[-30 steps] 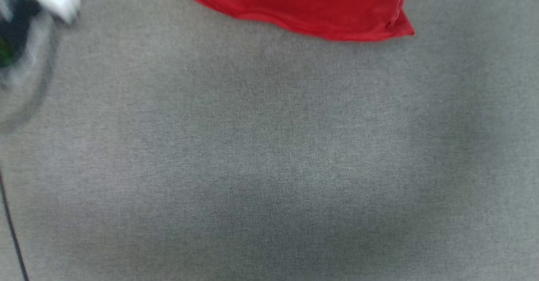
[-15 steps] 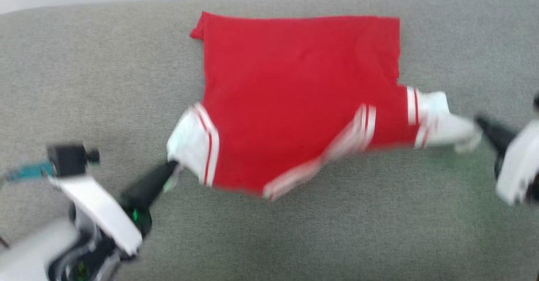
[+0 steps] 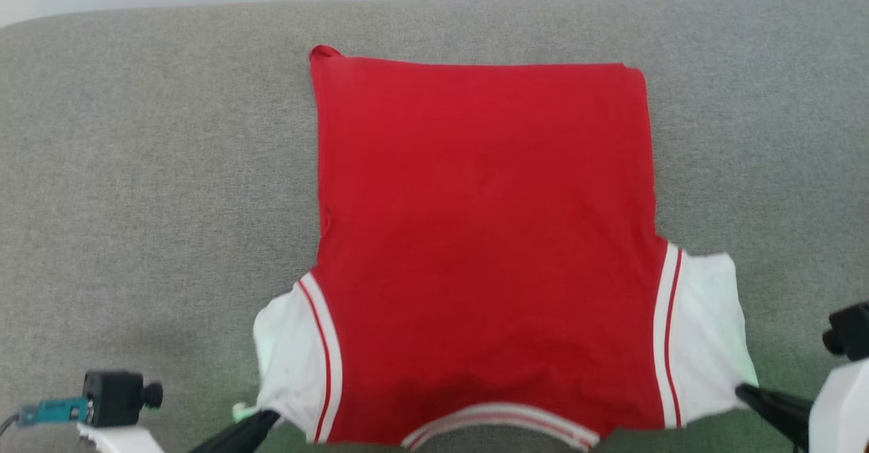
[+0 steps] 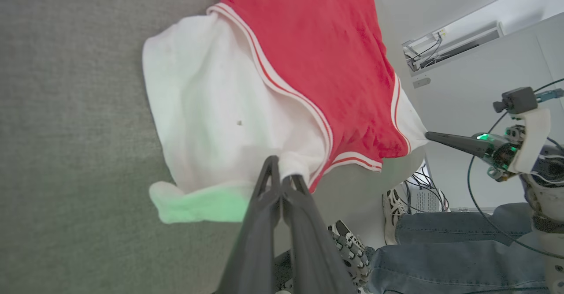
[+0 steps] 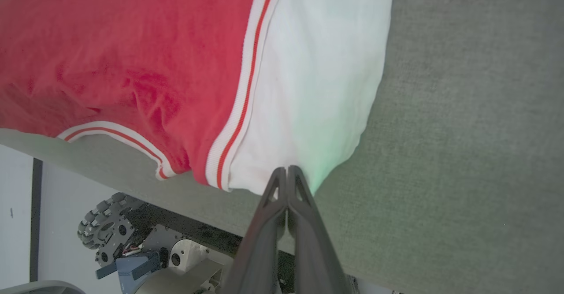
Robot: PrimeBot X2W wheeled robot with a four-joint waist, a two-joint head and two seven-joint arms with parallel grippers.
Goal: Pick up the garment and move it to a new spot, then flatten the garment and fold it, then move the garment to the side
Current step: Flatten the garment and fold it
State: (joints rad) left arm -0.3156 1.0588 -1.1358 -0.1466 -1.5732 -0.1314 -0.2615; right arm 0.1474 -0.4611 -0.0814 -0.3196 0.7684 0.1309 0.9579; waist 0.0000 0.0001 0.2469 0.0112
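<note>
Red garment [image 3: 485, 236] lies flat between left pincer [image 3: 266, 418] and right pincer [image 3: 745, 392], each pinching a white sleeve [image 3: 292, 351].

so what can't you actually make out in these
Jersey front: face down on the table in the head view, plain red back up.
Left pincer, right pincer: partly cut off by the head view's bottom and right edges.
How much cloth each shut pincer pinches: hidden behind the pincers in both wrist views.
Person: left wrist view's edges cut off all but the legs and feet.
</note>
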